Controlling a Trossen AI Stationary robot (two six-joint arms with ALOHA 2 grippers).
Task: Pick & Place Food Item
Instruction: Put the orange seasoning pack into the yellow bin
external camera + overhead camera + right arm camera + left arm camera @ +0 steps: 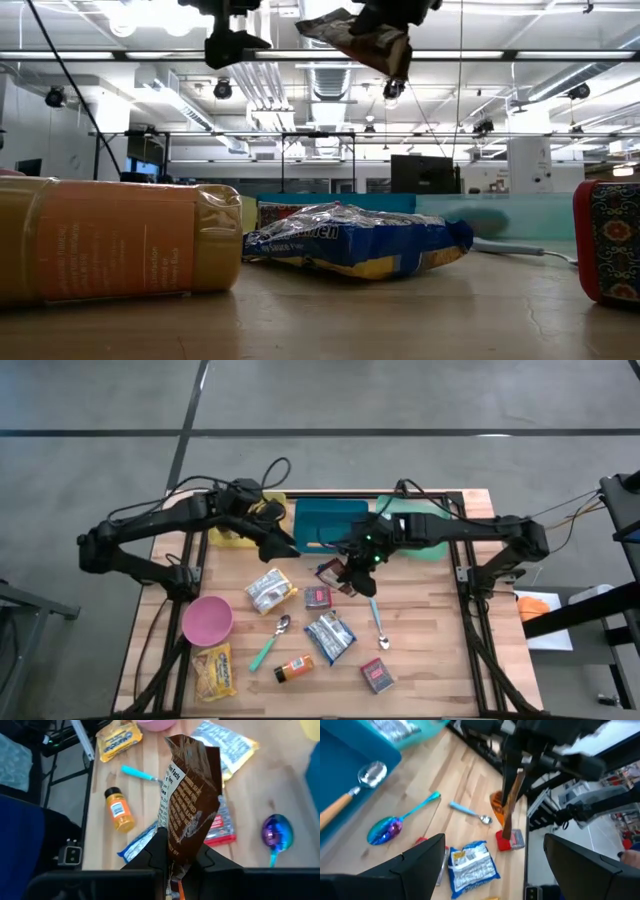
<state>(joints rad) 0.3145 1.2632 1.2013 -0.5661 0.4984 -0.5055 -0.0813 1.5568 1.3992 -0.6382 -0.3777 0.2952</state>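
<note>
Brown snack packet point(192, 795) hung from the right gripper point(175, 862), whose fingers were pressed together on its lower edge; it was lifted off the table. In the high view this packet point(348, 572) was near the centre of the frame, just below the blue bin point(330, 522), with the right gripper point(358, 560) coming in from the right side. In the low view it point(362, 38) was at the top centre, high above the wooden table point(400, 310).

The left gripper point(282, 540) was at the left edge of the blue bin, fingers wide apart and holding nothing; its two dark fingers point(417, 862) stood far from each other in the left wrist view.

Lower on the table were a pink bowl point(207, 620) at the left, a yellow packet point(215, 670) under it, an orange bottle point(294, 668), a blue-and-white bag point(329, 636) and two spoons point(270, 642), all well apart from the lifted packet.
</note>
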